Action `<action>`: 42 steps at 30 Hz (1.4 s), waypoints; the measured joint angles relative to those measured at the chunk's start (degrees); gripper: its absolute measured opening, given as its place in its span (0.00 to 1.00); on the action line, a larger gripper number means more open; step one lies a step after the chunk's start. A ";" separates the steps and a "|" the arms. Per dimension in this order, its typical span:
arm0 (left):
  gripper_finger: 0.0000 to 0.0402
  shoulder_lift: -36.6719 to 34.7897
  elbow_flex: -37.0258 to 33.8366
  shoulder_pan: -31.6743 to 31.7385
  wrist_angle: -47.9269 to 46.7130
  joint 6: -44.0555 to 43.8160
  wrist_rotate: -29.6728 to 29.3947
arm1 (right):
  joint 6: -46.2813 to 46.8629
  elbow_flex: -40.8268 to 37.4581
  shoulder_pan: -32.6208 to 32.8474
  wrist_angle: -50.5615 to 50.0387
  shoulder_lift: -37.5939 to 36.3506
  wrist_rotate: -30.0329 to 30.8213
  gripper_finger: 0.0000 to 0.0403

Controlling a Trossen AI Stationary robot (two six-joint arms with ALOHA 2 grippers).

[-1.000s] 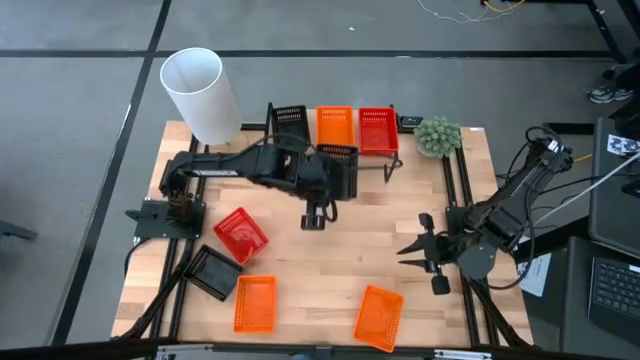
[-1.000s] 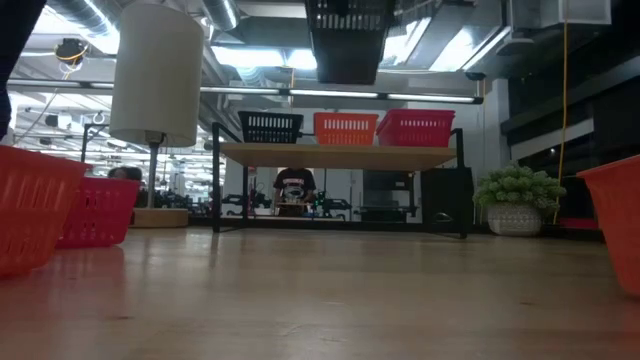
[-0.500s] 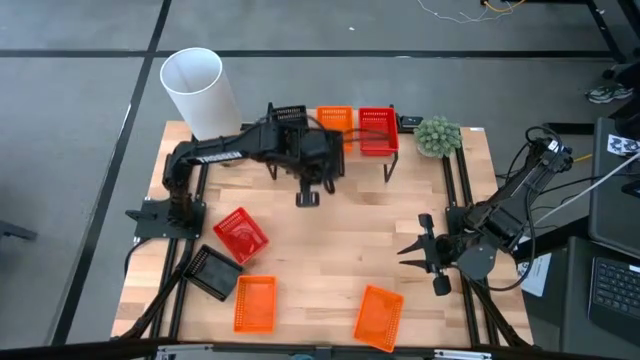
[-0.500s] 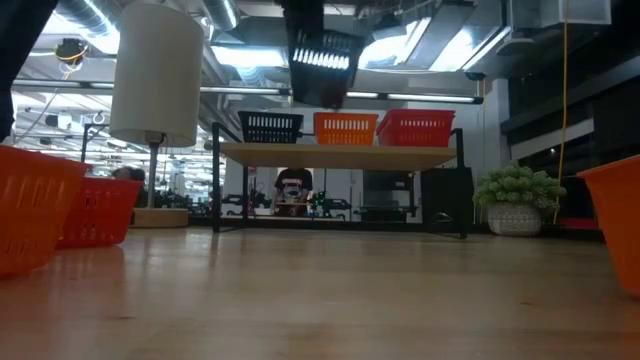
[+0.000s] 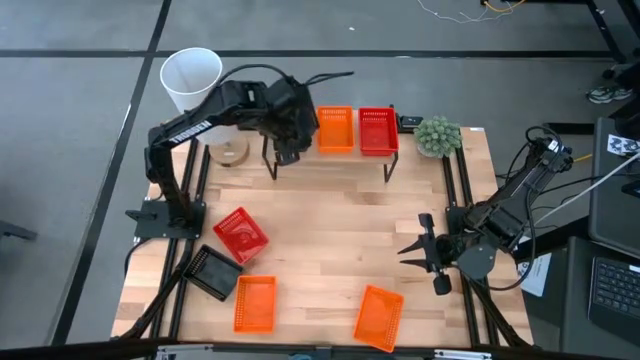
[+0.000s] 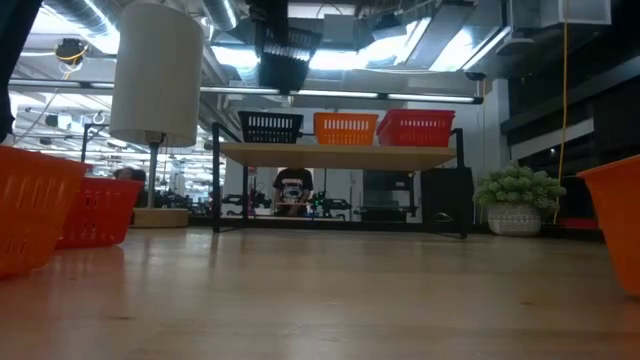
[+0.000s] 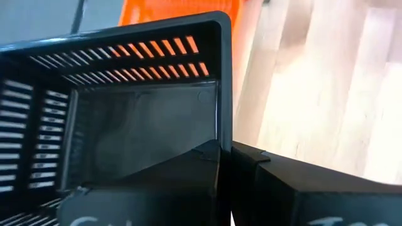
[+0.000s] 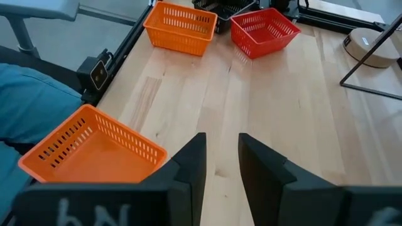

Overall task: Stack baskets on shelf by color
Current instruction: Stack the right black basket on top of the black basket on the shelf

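My left gripper (image 5: 285, 125) is high over the shelf's (image 6: 340, 155) left end and is shut on a black basket (image 6: 285, 55). That basket hangs in the air above another black basket (image 6: 271, 127), which stands on the shelf beside an orange basket (image 5: 335, 130) and a red basket (image 5: 377, 130). On the tabletop lie a red basket (image 5: 240, 232), a black basket (image 5: 212, 272) and two orange baskets (image 5: 254, 302) (image 5: 379, 316). My right gripper (image 5: 420, 250) waits open near the table's right edge. My left gripper holds the black basket (image 7: 125, 125) by one side wall at its rim (image 7: 224, 119), near a corner. One finger (image 7: 163, 182) is inside the basket and the other (image 7: 295, 188) outside. The basket is lifted clear, above the shelf.
A tall white cylinder lamp (image 5: 195, 80) on a round wooden base (image 5: 232, 150) stands left of the shelf. A small green plant (image 5: 438, 135) sits to the shelf's right. The middle of the wooden tabletop (image 5: 330, 240) is bare.
My left gripper carried the black basket from in front of the shelf toward the table's far edge and to the left. The basket now hangs over the shelf's left end. The right arm kept still.
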 joint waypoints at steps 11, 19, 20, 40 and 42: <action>0.00 -2.56 -10.67 3.81 3.23 6.25 7.55 | 1.78 -0.02 -0.02 -2.39 0.00 -0.02 0.23; 0.00 -11.61 -23.44 5.46 20.34 9.28 8.90 | 1.79 -0.02 -0.01 -2.45 0.02 0.02 0.23; 0.00 -12.58 -24.39 5.77 21.43 9.30 8.80 | 1.79 -0.02 0.00 -2.45 0.02 0.02 0.23; 0.00 -12.64 -38.34 5.84 26.84 6.22 0.18 | 1.52 -0.02 0.01 -2.45 0.02 0.13 0.23; 0.00 -12.64 -38.45 5.78 26.89 6.22 0.82 | 1.51 -0.02 -0.01 -2.45 0.02 0.11 0.23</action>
